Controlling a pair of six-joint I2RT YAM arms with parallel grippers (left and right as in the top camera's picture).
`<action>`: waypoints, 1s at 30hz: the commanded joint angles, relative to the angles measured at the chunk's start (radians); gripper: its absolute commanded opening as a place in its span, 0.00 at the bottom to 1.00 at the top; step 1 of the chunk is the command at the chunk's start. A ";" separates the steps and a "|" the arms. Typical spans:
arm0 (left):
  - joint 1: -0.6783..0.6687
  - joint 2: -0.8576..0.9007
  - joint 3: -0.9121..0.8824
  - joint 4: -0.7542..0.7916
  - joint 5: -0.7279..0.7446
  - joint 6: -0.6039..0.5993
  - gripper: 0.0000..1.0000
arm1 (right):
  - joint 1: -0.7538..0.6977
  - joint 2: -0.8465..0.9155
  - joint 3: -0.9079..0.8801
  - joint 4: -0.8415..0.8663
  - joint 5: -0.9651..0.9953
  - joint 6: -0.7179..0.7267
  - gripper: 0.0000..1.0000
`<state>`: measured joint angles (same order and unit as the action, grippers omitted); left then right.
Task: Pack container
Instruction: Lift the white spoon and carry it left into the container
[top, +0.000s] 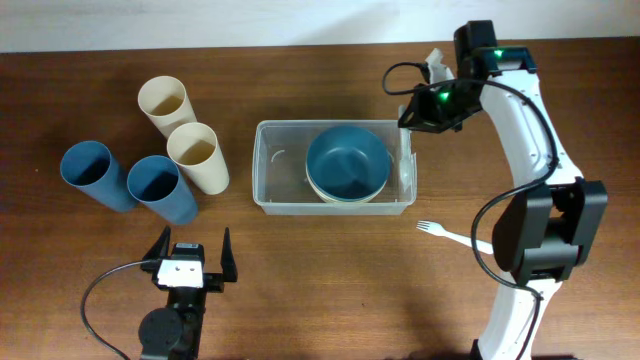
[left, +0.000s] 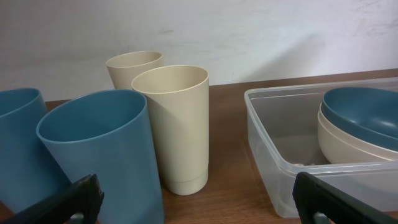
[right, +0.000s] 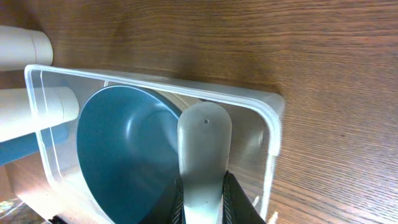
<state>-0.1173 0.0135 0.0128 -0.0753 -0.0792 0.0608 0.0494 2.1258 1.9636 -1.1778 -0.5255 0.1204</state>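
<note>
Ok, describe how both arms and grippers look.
The right arm has white links, bulky black joint housings, looping black cables and green lights near its wrist. The left arm is black with a curling black cable; the left gripper has a white plate and two black fingers. The right gripper also has dark fingers.

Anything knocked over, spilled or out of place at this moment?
Nothing spilled or tipped. All four cups stand upright, and the bowls sit nested in the container. Only a white fork lies loose on the table by the right arm.
</note>
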 joint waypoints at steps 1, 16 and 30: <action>0.004 -0.008 -0.004 -0.001 -0.004 0.012 0.99 | 0.013 0.008 0.021 0.000 -0.013 -0.008 0.15; 0.004 -0.008 -0.004 -0.001 -0.004 0.012 1.00 | 0.018 0.008 0.021 -0.094 0.024 -0.013 0.23; 0.004 -0.008 -0.004 -0.001 -0.004 0.012 1.00 | -0.008 -0.021 0.051 -0.146 0.025 -0.032 0.41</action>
<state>-0.1173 0.0135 0.0128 -0.0753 -0.0792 0.0608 0.0544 2.1258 1.9694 -1.3071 -0.5091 0.1074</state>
